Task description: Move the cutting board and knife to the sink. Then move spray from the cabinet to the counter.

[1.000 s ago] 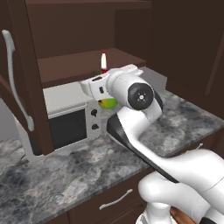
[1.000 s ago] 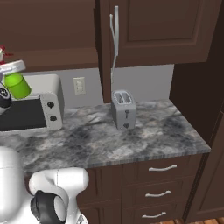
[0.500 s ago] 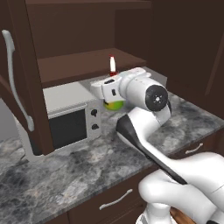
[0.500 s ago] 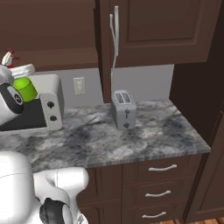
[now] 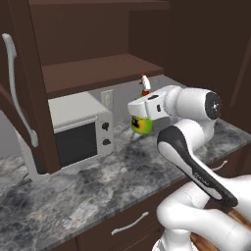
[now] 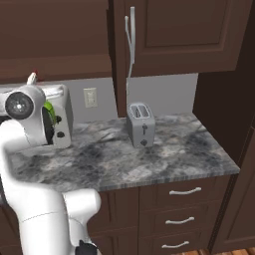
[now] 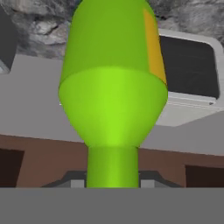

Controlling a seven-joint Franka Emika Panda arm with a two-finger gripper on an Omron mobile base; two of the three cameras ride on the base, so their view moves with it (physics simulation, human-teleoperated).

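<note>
On the spray leg: gripper [image 5: 143, 116] is clamped on the spray [image 5: 141, 124] at its neck, held above the counter [image 5: 93, 188] beside the microwave [image 5: 78, 128]; next I lower it and release.

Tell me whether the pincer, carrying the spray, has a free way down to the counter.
Probably yes. The pincer holds the spray above bare counter right of the microwave; nothing lies beneath it.

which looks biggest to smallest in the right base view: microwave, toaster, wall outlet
1. microwave, though the arm hides much of it
2. toaster
3. wall outlet, clearly the smallest
</note>
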